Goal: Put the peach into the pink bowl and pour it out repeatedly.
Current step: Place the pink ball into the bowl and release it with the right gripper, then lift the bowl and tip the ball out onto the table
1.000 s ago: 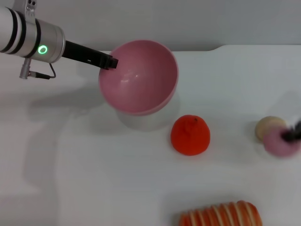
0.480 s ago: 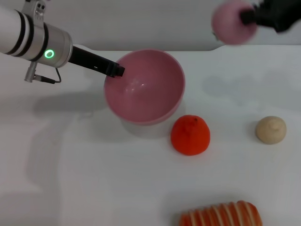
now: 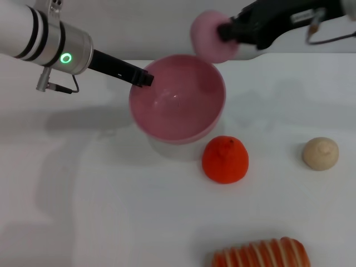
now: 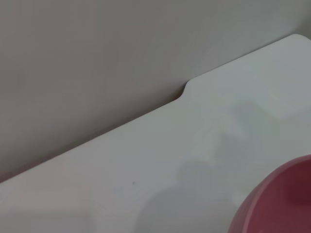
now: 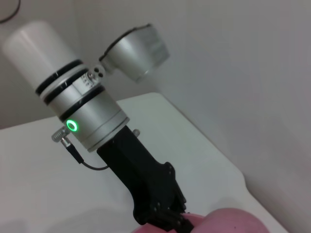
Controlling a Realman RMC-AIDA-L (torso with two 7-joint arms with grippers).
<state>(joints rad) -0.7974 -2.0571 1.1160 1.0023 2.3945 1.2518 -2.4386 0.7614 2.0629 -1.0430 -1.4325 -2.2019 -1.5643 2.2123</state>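
Head view: the pink bowl (image 3: 178,100) is smooth, glossy, deep and round, sitting upper centre of the frame, its opening tipped toward the camera, lifted above its shadow on the white table (image 3: 100,200). The left gripper (image 3: 146,79) reaches in from the upper left on a silver-and-white arm with a green ring light, its dark fingers clamped on the bowl's left rim. The right gripper (image 3: 225,30) comes in from the upper right, slanting down to the left, closed on the peach (image 3: 210,34), a pale pink, matte, round fruit held in the air just above the bowl's far right rim; its stem mark cannot be seen. Right of centre lie a bright orange-red fruit (image 3: 225,159), a beige lumpy ball (image 3: 320,153), and at the bottom edge a ribbed orange-and-cream item (image 3: 261,254).

Left wrist view: only a curved edge of the pink bowl (image 4: 282,199) shows in the lower right corner, over the table (image 4: 146,165).

Right wrist view: the left gripper (image 5: 165,216) descends from the upper left to the bottom edge, where a pale pink rounded surface (image 5: 233,221) sits.
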